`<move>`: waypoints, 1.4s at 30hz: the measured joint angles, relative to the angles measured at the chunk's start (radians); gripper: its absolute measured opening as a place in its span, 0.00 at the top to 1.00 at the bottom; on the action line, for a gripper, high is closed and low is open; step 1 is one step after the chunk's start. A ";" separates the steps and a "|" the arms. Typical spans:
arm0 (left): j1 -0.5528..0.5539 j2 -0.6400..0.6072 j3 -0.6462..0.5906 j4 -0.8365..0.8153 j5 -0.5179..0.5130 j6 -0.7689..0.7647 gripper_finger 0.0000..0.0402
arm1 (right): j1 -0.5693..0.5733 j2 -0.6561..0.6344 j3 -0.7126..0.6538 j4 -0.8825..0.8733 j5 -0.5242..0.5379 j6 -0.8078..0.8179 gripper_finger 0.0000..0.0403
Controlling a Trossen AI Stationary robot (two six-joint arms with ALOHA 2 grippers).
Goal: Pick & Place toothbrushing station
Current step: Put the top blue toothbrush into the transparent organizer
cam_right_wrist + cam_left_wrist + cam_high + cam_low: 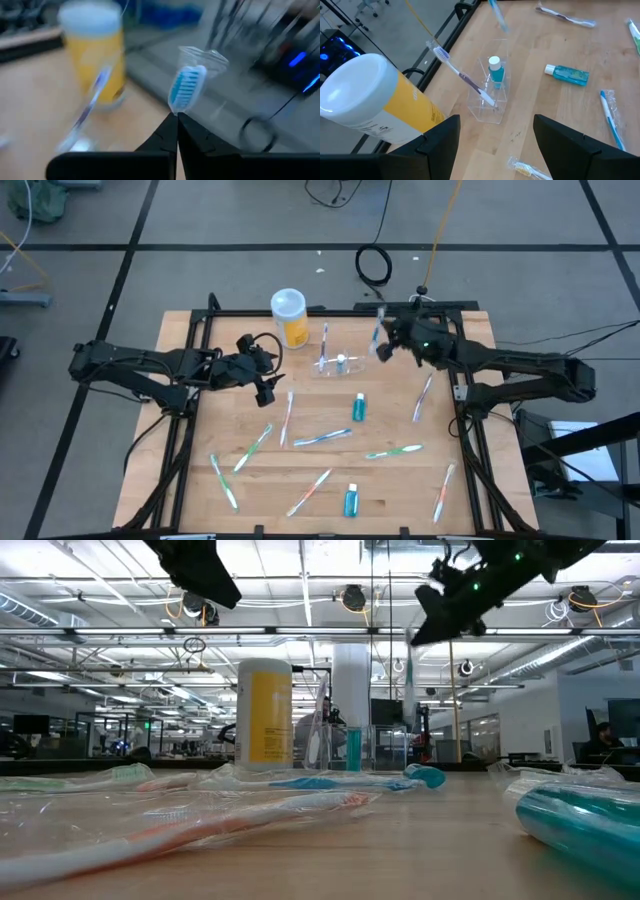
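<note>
The wooden table fills the centre of the high view, with a dark arm entering from each side.

The left arm lies across the left-centre of that frame. The left gripper hangs over bare wood, just left of the holder and below the cup; in its wrist view its two fingers stand spread wide apart with nothing between them.

The right arm reaches in from the right edge. The right gripper sits in the upper centre of the high view, just right of the holder. Its jaws are pressed together on the handle of a blue-bristled toothbrush, head upward, still in a clear wrapper. That wrist view is smeared, so the grip point itself is only probable.

The yellow cup with a white top stands upright at the upper centre, left of the holder and close to it.

The toothbrushing station, a low clear plastic holder, stands on the table in the upper middle of the high view, between the two grippers. A purple toothbrush leans out of it and a small teal tube stands upright in a slot.

A second teal tube lies below the holder, a third near the lower edge. Wrapped toothbrushes lie scattered over the lower half.
</note>
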 joint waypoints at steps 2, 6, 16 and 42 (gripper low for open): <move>0.000 0.000 0.000 0.000 -0.010 0.000 0.36 | 0.000 -0.006 0.000 0.105 0.031 -0.094 1.00; 0.000 0.000 0.000 0.001 -0.011 0.001 0.36 | 0.000 0.021 0.000 0.327 -0.058 -0.196 1.00; 0.000 0.000 0.000 0.002 -0.011 0.002 0.36 | -0.015 0.250 0.000 0.476 -0.127 -0.258 1.00; 0.000 0.000 0.000 0.001 -0.010 0.018 0.36 | 0.051 0.369 0.000 0.452 -0.080 -0.207 1.00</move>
